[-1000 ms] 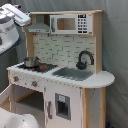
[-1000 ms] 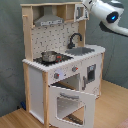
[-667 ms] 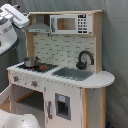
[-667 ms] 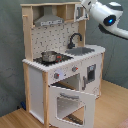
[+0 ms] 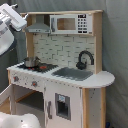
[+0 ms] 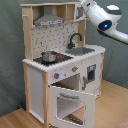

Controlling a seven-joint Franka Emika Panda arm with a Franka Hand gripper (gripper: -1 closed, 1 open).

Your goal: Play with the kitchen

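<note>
The kitchen (image 5: pixel 60 70) is shown standing upright on the floor against a grey backdrop, its working face turned toward the arm so that every fitting can be reached from the front. A small pot (image 5: pixel 31 62) is set on the stove (image 6: pixel 50 59), the black faucet (image 5: pixel 85 59) is arched over the sink (image 5: pixel 72 73), and the microwave (image 5: pixel 70 24) is housed on the upper shelf beside the range hood (image 6: pixel 49 20). In the second exterior view the oven door (image 6: pixel 70 102) is seen hinged at its side and left open, presumably for access. The arm (image 6: pixel 102 17) is held high beside the upper shelf. The pincer is not clearly shown, so whether it is apart or together cannot be told, and nothing is seen held.
</note>
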